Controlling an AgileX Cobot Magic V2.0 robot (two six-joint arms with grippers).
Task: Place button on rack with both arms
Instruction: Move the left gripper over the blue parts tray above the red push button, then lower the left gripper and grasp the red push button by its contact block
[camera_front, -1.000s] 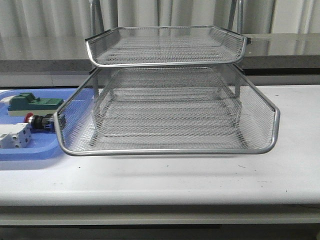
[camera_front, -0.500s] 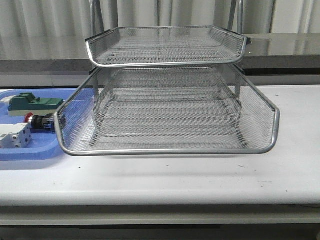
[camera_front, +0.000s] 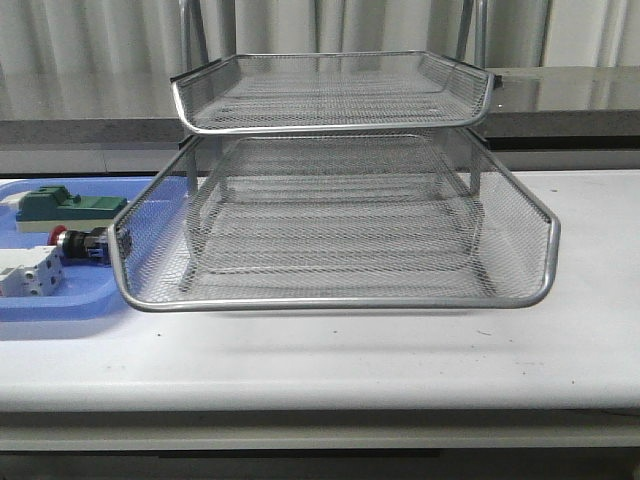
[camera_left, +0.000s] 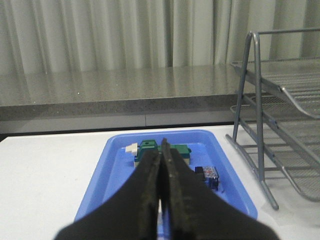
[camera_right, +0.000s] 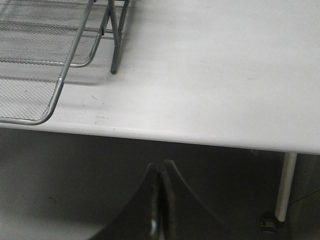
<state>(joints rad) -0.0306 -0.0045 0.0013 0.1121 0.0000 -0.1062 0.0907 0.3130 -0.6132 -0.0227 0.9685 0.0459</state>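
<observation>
Left end effector (camera_left: 161, 165), clenched empty, hovers near the button (camera_left: 207, 177) in its blue tray (camera_left: 112, 165).

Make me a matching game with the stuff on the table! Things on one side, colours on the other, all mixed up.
Things:
1. button cap
2. rack
3. tray
4. block behind the button

Colours:
A. silver
B. green
C. red
D. blue

Pairs: 1-C, 2-A, 3-D, 4-B
</observation>
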